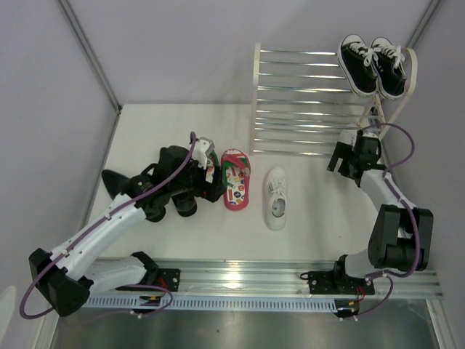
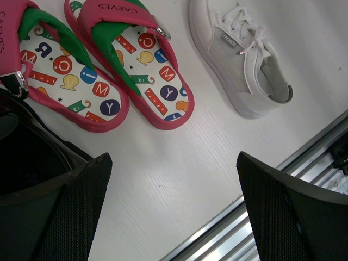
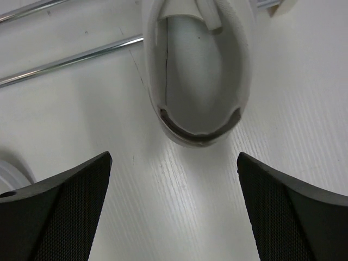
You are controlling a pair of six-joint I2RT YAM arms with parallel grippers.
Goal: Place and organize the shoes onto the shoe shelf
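Both grippers are spread wide and hold nothing. Our left gripper (image 2: 174, 159) hangs in front of the shoe shelf (image 1: 256, 94), beside the red flip-flops (image 2: 157, 81) and one white sneaker (image 2: 244, 60). Our right gripper (image 3: 174, 157) faces the heel of the other white sneaker (image 3: 198, 70), which lies at the shelf's metal bars.

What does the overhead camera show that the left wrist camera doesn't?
Only the overhead view shows the shoe shelf, the black canvas sneakers resting on its top bars, and the right arm. Only the left wrist view clearly shows a second flip-flop, the word CAEVES on a strap, and the open left pincer up close. Both show a red flip-flop, a white sneaker beside it, and the metal rail at the table's near edge.
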